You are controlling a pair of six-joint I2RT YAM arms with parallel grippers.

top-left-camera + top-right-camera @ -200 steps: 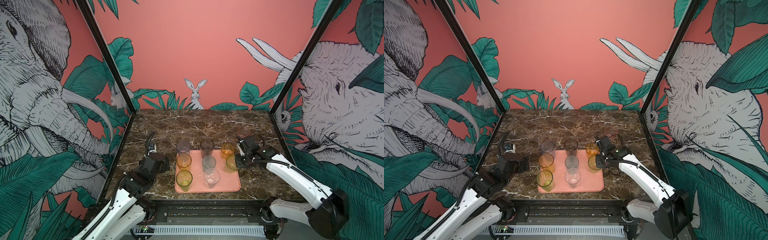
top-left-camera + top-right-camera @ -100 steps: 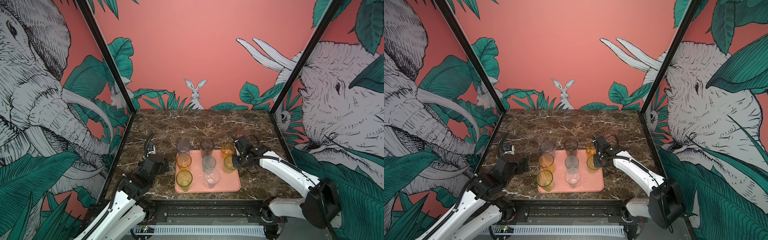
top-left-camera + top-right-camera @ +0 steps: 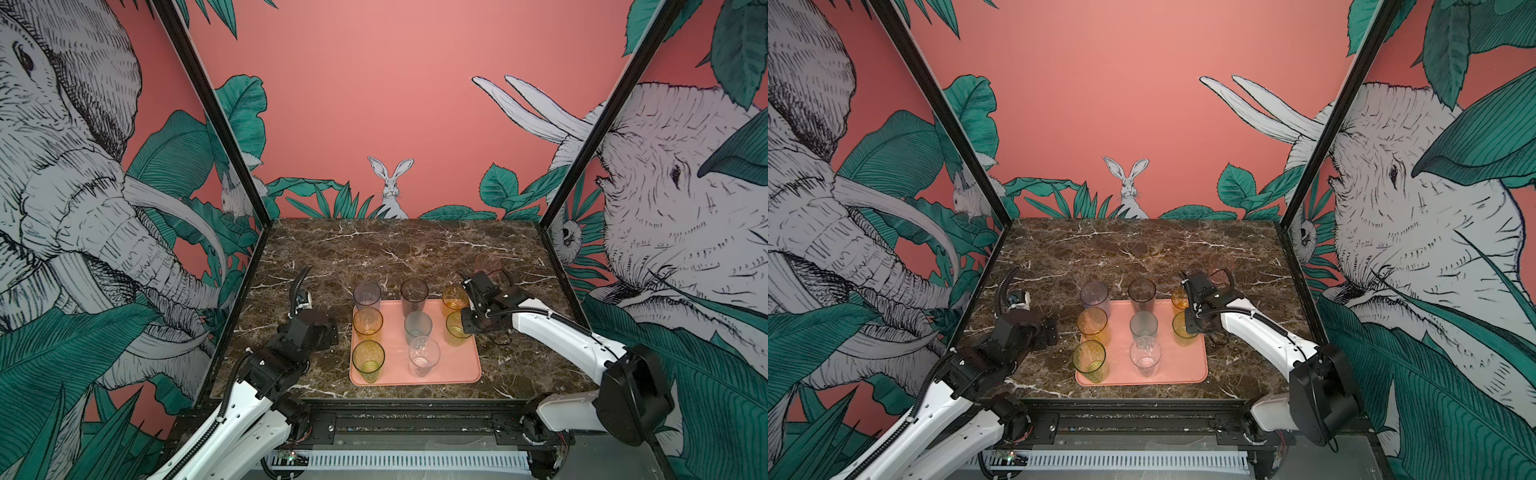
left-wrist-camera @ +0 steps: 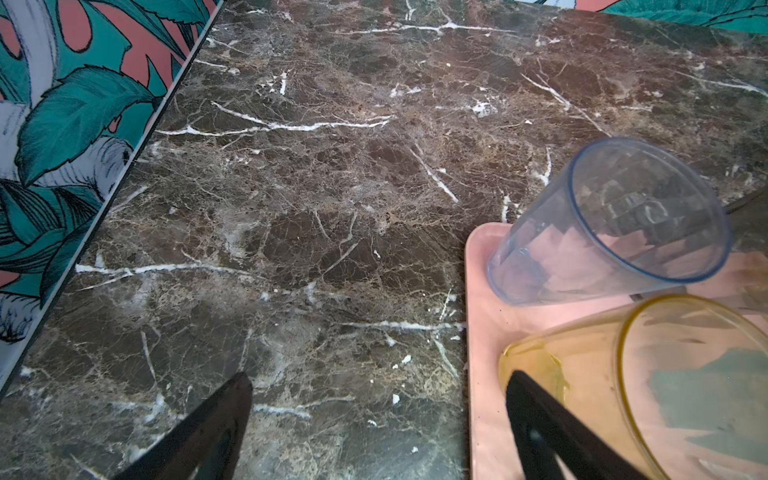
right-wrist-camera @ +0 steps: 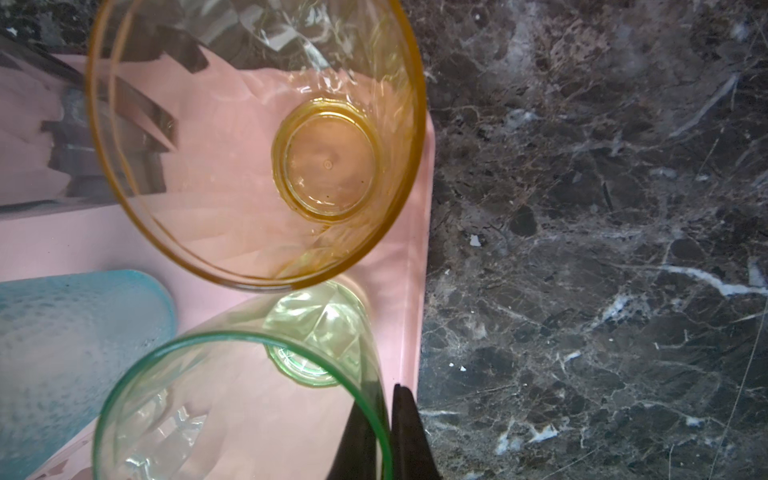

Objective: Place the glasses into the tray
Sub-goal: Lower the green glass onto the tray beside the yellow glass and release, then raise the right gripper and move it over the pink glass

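My right gripper [image 5: 382, 411] was pinched on the wall of the yellow-green glass [image 5: 307, 345] at the right edge of the tray [image 5: 401, 291], just beside the amber glass [image 5: 328, 166], so I judged a skewed release could tip it into that neighbour, while my left gripper [image 4: 380, 376] hung spread wide.

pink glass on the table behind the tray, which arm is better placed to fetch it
Right. The pink glass stands just beyond the right gripper, on its side of the tray. It would first have to let go of the yellow-green glass. The open left gripper is on the opposite side of the tray.
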